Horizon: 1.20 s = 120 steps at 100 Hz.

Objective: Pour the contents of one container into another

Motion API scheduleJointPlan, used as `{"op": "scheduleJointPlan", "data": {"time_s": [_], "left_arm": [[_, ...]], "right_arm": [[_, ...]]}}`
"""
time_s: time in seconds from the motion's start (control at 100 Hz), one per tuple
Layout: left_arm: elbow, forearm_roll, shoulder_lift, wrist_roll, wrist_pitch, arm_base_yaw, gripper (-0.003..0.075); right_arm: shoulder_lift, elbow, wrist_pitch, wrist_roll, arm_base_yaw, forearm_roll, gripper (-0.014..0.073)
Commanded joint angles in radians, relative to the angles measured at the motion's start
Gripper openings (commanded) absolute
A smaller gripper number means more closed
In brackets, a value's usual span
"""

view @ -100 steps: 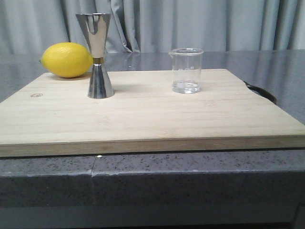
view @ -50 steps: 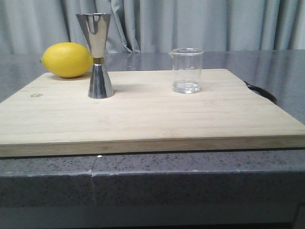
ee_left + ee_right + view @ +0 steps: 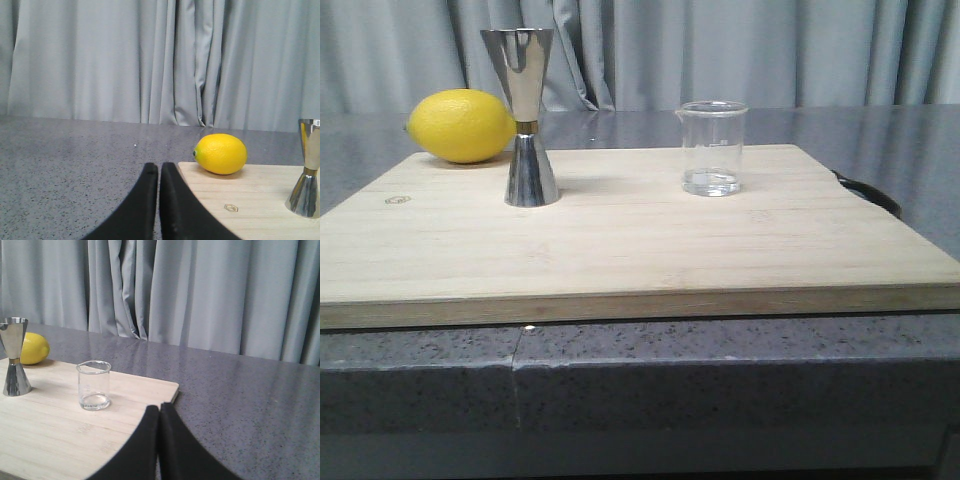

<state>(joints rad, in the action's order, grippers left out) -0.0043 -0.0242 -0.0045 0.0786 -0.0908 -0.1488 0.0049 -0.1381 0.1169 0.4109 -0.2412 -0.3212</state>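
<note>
Both closed grippers sit apart from beaker [image 3: 712, 148].

Three cameras, all low and looking toward the grey curtain [image 3: 770, 50].
You see the pale wooden board [image 3: 620, 250] from the front; both wrist views share its yellow lemon [image 3: 220, 153].

Grey pleated curtain [image 3: 770, 50], speckled grey countertop [image 3: 720, 380]

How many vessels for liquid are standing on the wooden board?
2. The steel jigger stands at the board's back left, beside the lemon; the glass beaker stands at the back right. Nothing seems hidden.
</note>
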Motion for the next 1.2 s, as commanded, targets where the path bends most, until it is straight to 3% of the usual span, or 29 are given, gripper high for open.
{"op": "scheduleJointPlan", "data": {"time_s": [0.0, 1.19], "left_arm": [[0.014, -0.020, -0.028, -0.003, -0.068, 0.005, -0.0019], [0.014, -0.062, -0.028, -0.003, -0.066, 0.014, -0.0019]], "right_arm": [[0.010, -0.024, -0.069, 0.000, 0.006, -0.004, -0.0052], [0.010, -0.006, -0.099, 0.000, 0.006, 0.015, -0.0052]]}}
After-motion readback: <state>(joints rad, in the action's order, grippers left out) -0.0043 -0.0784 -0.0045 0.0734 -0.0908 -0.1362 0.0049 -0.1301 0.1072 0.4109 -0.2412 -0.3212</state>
